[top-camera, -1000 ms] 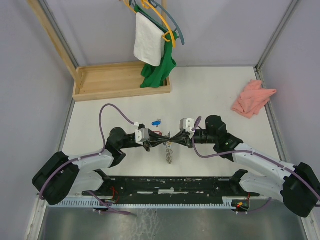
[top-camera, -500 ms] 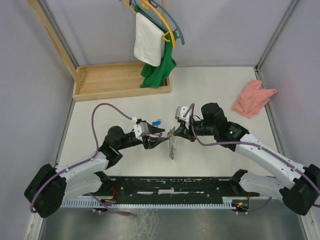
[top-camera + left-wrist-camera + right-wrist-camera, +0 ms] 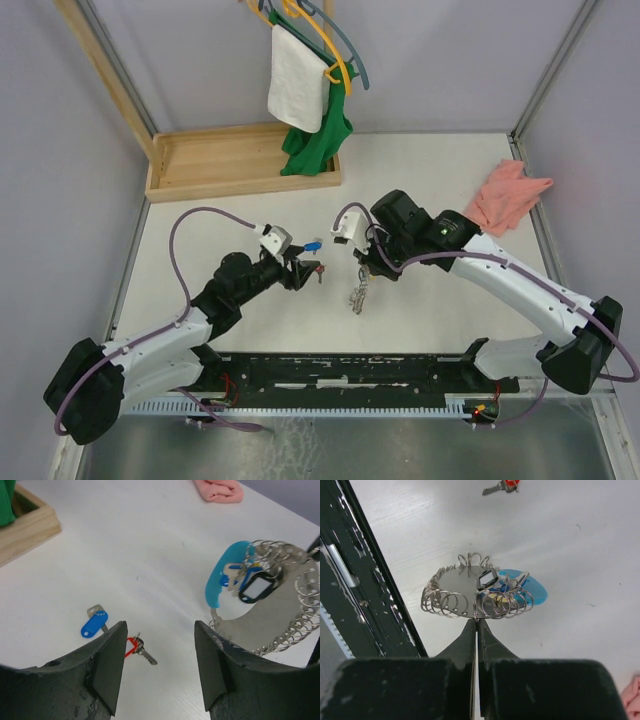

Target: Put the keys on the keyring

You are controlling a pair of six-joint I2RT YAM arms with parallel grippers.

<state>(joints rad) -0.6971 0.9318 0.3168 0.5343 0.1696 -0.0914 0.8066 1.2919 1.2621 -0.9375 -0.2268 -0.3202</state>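
Hanging from the right pincer (image 3: 476, 625), which is clamped on its rim, is the keyring (image 3: 465, 592). The left pincer (image 3: 160, 640) gapes apart over the red key (image 3: 136, 647) on the surface (image 3: 150, 545), with the blue key (image 3: 94, 624) just beside. A pink cloth (image 3: 505, 195) and a wooden tray (image 3: 240, 160) lie well apart.

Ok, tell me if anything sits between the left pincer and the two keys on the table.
Nothing visible does. The open left pincer hangs right by the red key and blue key, with only bare table between them.
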